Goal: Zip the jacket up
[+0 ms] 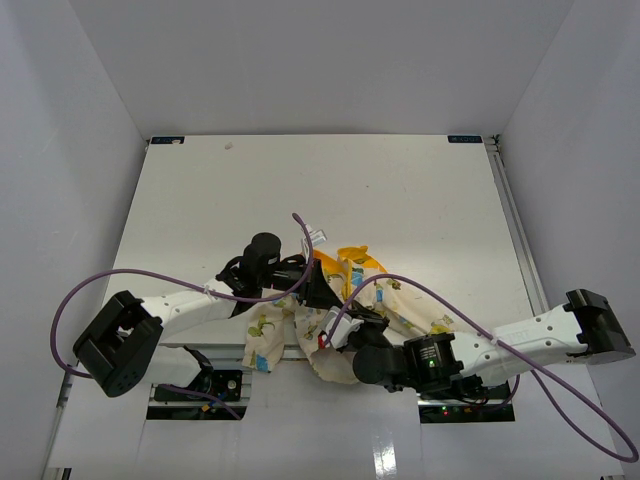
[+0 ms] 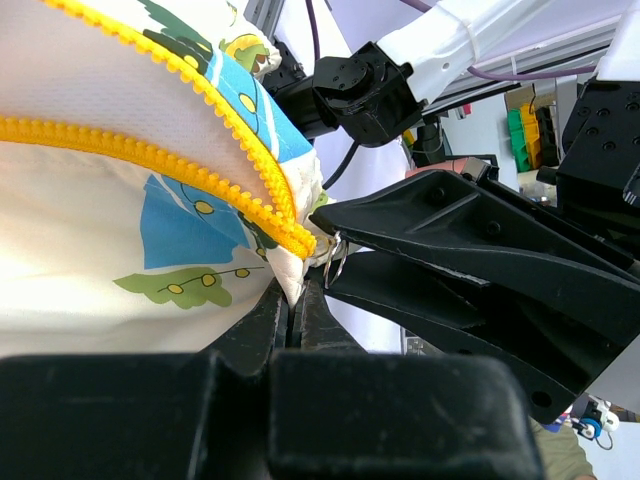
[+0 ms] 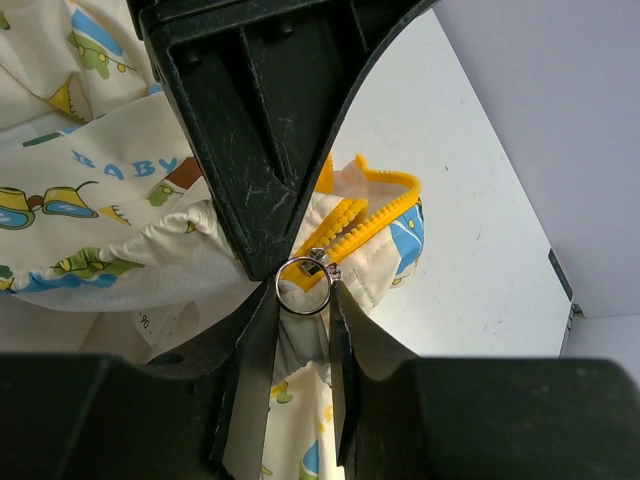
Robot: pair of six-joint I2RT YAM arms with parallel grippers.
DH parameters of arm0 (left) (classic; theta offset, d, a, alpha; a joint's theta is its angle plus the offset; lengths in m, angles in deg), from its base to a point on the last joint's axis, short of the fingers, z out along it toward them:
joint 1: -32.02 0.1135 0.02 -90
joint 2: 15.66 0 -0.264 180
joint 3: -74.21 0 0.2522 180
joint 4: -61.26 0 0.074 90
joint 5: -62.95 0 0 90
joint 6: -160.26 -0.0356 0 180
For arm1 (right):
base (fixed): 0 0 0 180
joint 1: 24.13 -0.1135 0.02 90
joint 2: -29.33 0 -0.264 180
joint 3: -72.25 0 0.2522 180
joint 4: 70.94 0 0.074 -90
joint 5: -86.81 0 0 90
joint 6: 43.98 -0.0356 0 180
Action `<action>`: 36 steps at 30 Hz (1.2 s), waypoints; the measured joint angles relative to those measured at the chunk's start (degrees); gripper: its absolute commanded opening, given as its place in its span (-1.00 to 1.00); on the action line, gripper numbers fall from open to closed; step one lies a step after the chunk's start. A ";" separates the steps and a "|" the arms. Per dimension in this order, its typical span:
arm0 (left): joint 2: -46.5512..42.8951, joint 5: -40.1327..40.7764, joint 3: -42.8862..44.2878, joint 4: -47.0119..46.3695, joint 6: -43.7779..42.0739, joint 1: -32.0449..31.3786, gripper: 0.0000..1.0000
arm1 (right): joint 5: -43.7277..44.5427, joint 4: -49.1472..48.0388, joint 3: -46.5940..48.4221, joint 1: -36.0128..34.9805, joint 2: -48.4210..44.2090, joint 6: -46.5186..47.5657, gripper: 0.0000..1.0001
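Jacket [image 1: 405, 305] bunched at middle of the tabletop's near edge. Left gripper [image 2: 295, 300] clamped on the jacket's hem below yellow zip teeth [image 2: 160, 155]. Right gripper [image 3: 305, 292] narrow around ring pull [image 3: 300, 312]; cannot tell if it pinches. Judgement: seat ring fully, keep hem taut, pull straight along teeth. Print reads "BABY" [image 3: 120, 160].
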 measured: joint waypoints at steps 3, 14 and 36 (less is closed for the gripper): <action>0.00 0.00 0.00 -0.04 0.00 0.08 -1.00 | -0.59 -0.16 -0.03 0.38 -0.46 -0.04 -0.47; -0.01 0.04 0.00 -0.42 -0.05 0.30 -1.00 | -3.85 -0.45 -0.38 2.33 -2.67 -0.60 -0.29; -0.02 0.77 -0.02 0.49 -0.51 0.98 -1.00 | -8.23 -1.21 -0.38 6.13 -2.81 -0.19 -0.17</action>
